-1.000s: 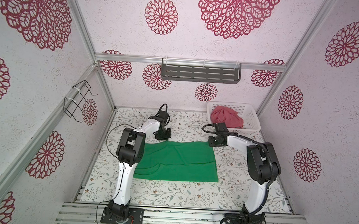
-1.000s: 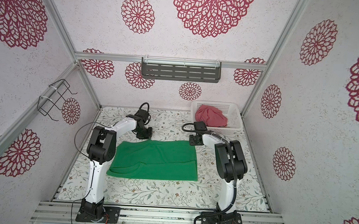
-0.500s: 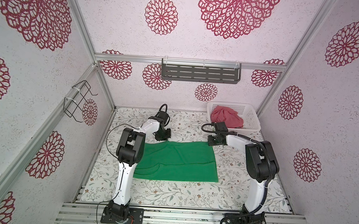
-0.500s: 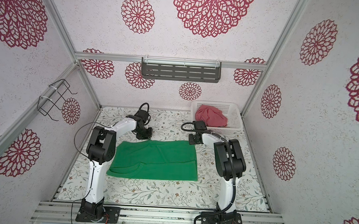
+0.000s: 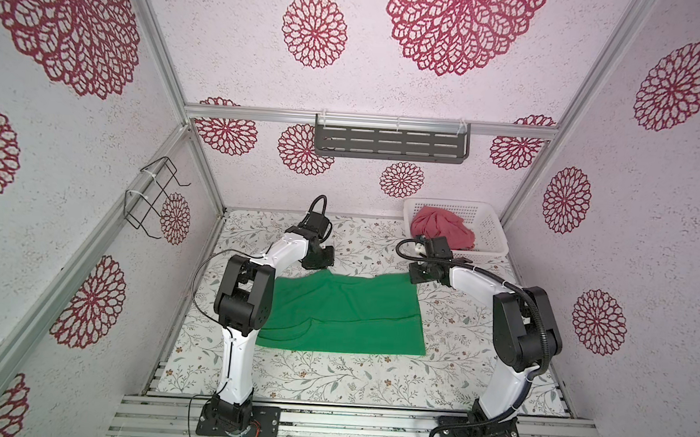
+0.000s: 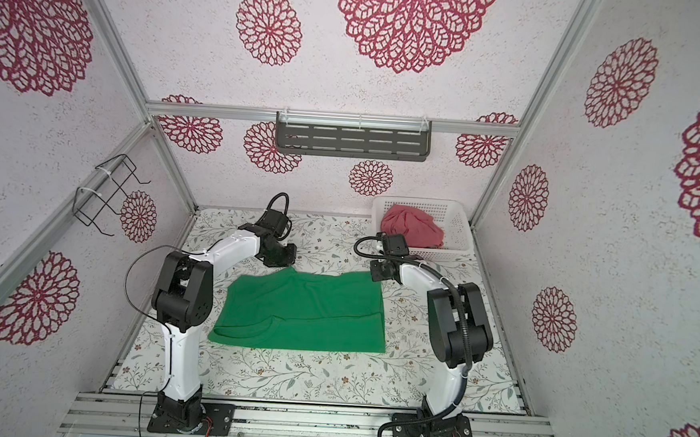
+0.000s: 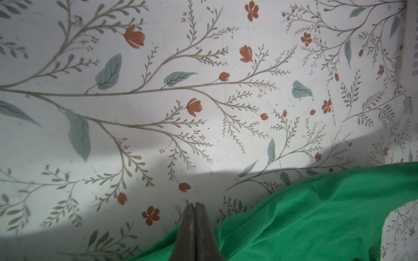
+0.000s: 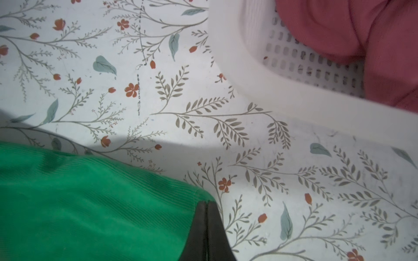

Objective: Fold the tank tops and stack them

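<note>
Your left gripper (image 5: 323,268) sits on the far edge of the green tank top (image 5: 347,311), well in from its far left corner, and your right gripper (image 5: 413,278) sits at its far right corner. In both top views the cloth rises into a small peak at each of them. The rest lies spread flat on the worktop (image 5: 330,376) between the two arms. From the left wrist, the left gripper's fingers (image 7: 186,232) are pressed together with no gap. Green ribbed cloth comes out on either side of them, so you are pinching that edge. The right wrist shows much the same. The dark fingers (image 8: 198,228) are closed flat against each other right at the rounded corner of the green cloth, which runs away from them to one side, so the grip is on the corner's very edge. The near part of the garment shows a curved line, a seam or an armhole, towards the left arm, and you cannot tell which from here. Its near edge lies straight on the worktop. The pinkish-red tank top (image 5: 443,231) is crumpled in a heap inside the white perforated basket (image 5: 492,236). The basket stands in the far right corner of the worktop, just behind the right arm's wrist. The two garments lie apart, not touching.
</note>
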